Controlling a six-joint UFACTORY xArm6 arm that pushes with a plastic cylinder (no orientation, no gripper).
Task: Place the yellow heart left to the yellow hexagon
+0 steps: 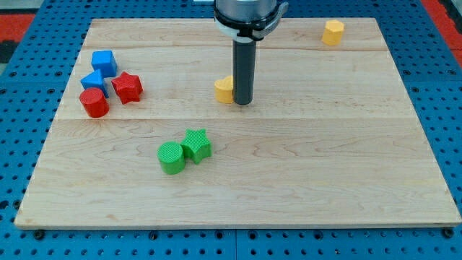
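The yellow heart (pixel 224 89) lies near the board's middle, partly hidden behind my rod. My tip (pixel 243 102) rests on the board touching the heart's right side. The yellow hexagon (pixel 333 32) sits at the view's top right, far from the heart and up to its right.
A blue cube (pixel 104 63), a second blue block (pixel 94 81), a red star (pixel 127 87) and a red cylinder (pixel 94 103) cluster at the view's left. A green cylinder (pixel 171 158) and green star (pixel 195 145) touch below the middle. The wooden board (pixel 303 166) ends on a blue pegboard.
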